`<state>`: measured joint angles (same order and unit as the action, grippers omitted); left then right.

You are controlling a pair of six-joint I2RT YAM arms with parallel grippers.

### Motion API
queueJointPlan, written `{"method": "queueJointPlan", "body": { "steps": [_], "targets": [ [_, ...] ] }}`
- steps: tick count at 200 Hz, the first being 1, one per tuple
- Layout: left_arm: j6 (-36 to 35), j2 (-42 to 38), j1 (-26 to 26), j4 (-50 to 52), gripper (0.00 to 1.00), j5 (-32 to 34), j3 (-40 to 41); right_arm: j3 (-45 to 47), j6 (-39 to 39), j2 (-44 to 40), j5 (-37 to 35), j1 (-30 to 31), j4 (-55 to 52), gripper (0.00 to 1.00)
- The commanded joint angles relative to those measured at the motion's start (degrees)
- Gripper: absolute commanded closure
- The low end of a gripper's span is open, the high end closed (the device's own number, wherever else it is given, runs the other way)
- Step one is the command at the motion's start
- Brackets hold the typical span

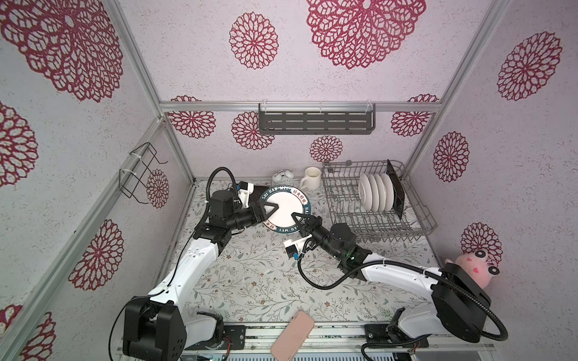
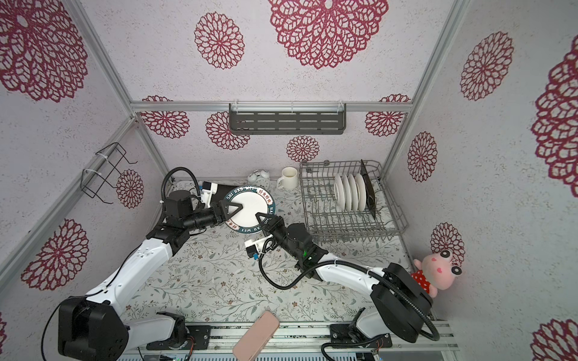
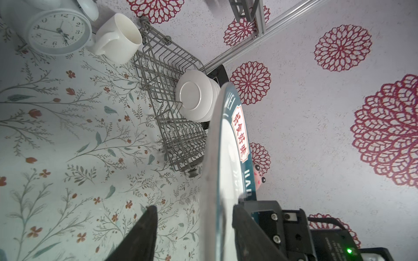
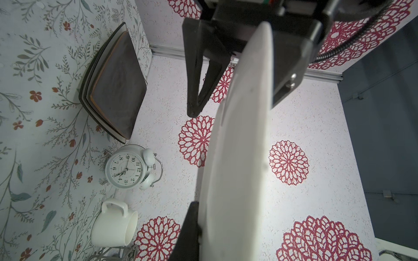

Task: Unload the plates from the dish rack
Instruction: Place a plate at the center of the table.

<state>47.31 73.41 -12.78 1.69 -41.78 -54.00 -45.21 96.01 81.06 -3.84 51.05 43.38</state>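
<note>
Top views both show the lettered plate out of the rack, held above the tabletop just left of it. Right hand is clamped on its near-right rim. Left hand straddles the left rim, and the left wrist view shows a gap on one side, so those jaws are not closed on it. Unloaded, a stack of square plates lies far left. Round plates and one square plate stand in the rack, so roughly half remains, by my judgement.
</note>
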Motion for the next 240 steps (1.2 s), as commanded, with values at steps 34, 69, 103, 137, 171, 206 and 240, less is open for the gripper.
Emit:
{"method": "queueJointPlan", "body": {
  "steps": [34,69,103,137,171,206,240],
  "targets": [
    [1.1,2.0,-0.6,-4.8,0.66,-0.6,1.7,-2.2,0.2,0.2,-1.5,-0.4,4.5,1.00],
    [2.8,5.3,-0.6,-8.8,0.83,0.1,3.5,-1.5,-7.6,-0.4,-2.5,-2.9,7.3,0.69],
    [11.1,10.7,-0.7,-22.7,1.00,-1.8,6.0,-0.4,-11.3,-1.7,-1.6,-5.1,5.5,0.44],
    [16.4,15.3,-0.7,-32.6,1.00,-2.4,6.5,0.6,-11.9,-1.3,-1.9,-6.2,5.2,0.39],
    [16.0,18.3,-0.7,-32.7,1.00,-0.8,6.3,3.6,-14.8,-4.0,-3.1,-7.1,6.4,0.01],
    [17.9,22.4,-0.8,-35.8,1.00,1.2,5.9,6.9,-25.3,-15.1,-0.6,-8.4,-7.0,0.01],
    [20.9,27.0,-1.1,-41.9,1.00,3.2,8.4,6.1,-42.2,-23.8,-6.3,-10.4,-10.8,0.01]
  ]
}}
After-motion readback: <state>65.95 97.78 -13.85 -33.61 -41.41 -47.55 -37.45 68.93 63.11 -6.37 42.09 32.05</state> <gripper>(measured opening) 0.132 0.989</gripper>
